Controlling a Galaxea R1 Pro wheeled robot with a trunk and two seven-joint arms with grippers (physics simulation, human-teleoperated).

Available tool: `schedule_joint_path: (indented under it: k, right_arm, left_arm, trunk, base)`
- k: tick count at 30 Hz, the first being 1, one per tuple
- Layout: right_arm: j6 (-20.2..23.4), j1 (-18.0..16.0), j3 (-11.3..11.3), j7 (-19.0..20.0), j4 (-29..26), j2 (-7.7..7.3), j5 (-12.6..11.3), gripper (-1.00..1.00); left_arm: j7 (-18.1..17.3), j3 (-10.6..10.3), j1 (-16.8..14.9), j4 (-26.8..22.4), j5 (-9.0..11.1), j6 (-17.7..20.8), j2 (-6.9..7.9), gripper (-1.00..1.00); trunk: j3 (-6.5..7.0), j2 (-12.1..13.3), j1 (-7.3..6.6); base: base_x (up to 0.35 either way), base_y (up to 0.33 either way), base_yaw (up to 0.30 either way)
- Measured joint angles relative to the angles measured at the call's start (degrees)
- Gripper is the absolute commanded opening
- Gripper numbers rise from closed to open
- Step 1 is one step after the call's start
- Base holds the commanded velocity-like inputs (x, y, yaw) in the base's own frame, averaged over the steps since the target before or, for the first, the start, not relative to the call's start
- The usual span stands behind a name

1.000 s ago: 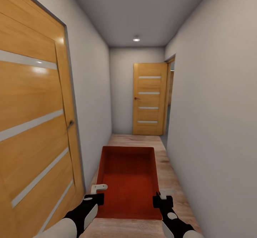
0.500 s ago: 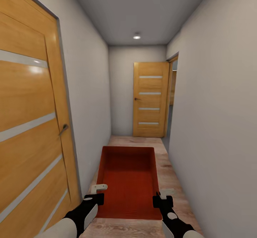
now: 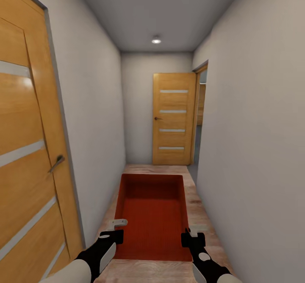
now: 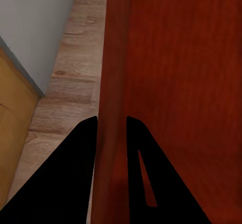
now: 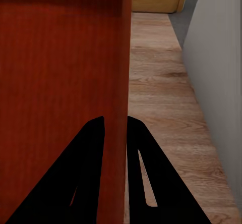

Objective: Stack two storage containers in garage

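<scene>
Left hand [image 3: 113, 227] is clamped on the left wall of the storage container [image 3: 153, 215], right hand [image 3: 191, 231] clamped on the right wall, a finger either side of each rim. Both arms reach straight ahead, low and level, carrying the red box above the wood floor [image 3: 199, 208] of a narrow hallway. To do this well: keep both grips even, the box flat and centred between the walls, clear of the near door [image 3: 25, 155], heading for the far door [image 3: 173, 119].

One red container [image 3: 152, 215], two grippers, left [image 3: 113, 230] and right [image 3: 191, 233], two wooden doors, near [image 3: 25, 155] and far [image 3: 173, 119], and one ceiling light [image 3: 156, 40].
</scene>
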Motion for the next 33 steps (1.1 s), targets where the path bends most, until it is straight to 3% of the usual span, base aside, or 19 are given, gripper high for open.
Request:
schedule_joint_path:
  k: [33]
  right_arm:
    - [0.0, 0.0, 0.0, 0.0, 0.0, -0.02, 0.1, -1.00]
  left_arm:
    - [0.1, 0.0, 0.0, 0.0, 0.1, 0.0, -0.02, -1.00]
  trunk:
    - [0.00, 0.0, 0.00]
  base:
    - [0.322, 0.000, -0.002]
